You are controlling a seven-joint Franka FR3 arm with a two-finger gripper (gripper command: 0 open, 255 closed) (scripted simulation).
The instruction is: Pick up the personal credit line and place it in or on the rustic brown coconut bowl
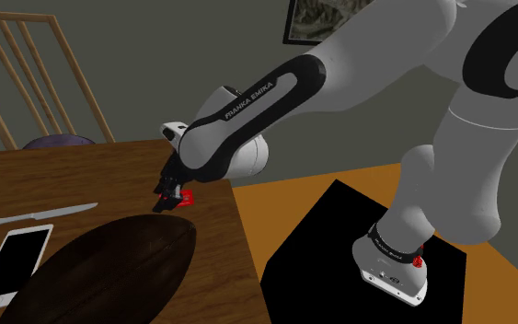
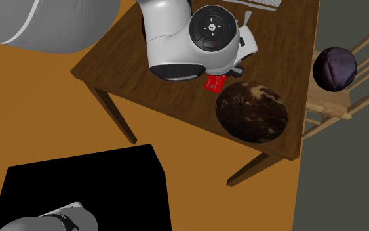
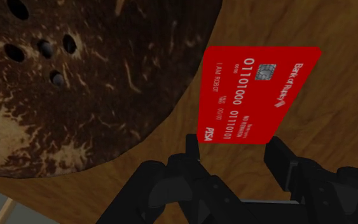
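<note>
A red credit card printed "Bank of Robot" lies between my gripper's two black fingers, which press on its two long edges near its lower end. The card shows just under the gripper at the near end of the wooden table. Right beside it is the dark brown, speckled coconut bowl, a wide shallow dish. In the second exterior view the card peeks out from below the arm, next to the bowl.
A white phone with a black screen and a knife lie on the table at the shoulder view's left. A wooden chair with a dark purple cushion stands beyond the table. The black stand sits on the orange floor.
</note>
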